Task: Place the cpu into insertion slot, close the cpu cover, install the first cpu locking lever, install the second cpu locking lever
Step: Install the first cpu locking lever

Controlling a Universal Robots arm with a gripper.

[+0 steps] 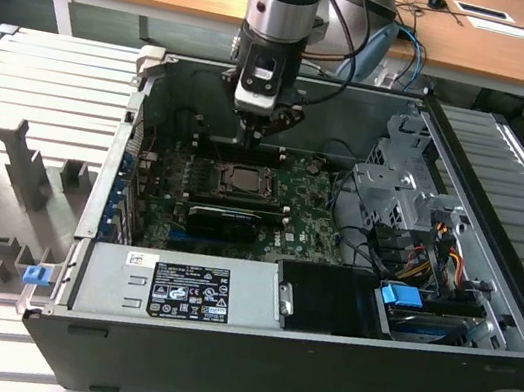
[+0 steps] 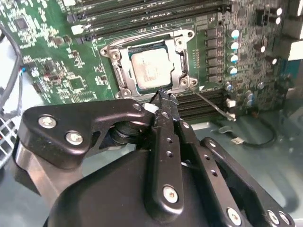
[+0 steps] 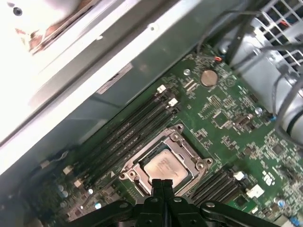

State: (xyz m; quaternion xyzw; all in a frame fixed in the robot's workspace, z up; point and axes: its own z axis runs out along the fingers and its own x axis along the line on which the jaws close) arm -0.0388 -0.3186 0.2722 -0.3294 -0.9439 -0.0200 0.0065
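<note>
One gripper [image 1: 257, 126] is seen in the exterior view, hung just above the far edge of the socket [image 1: 241, 180] on the green board [image 1: 304, 219] inside the open computer case [image 1: 488, 297]. In the second wrist view the fingers [image 2: 163, 106] are pressed together with nothing between them, tips at the socket's rim; the chip [image 2: 150, 69] is seated in the socket [image 2: 124, 75], framed by the metal cover [image 2: 182, 56]. In the first wrist view the chip [image 3: 163, 168] is seen lying flat in the socket, just past the closed fingertips [image 3: 162, 185].
</note>
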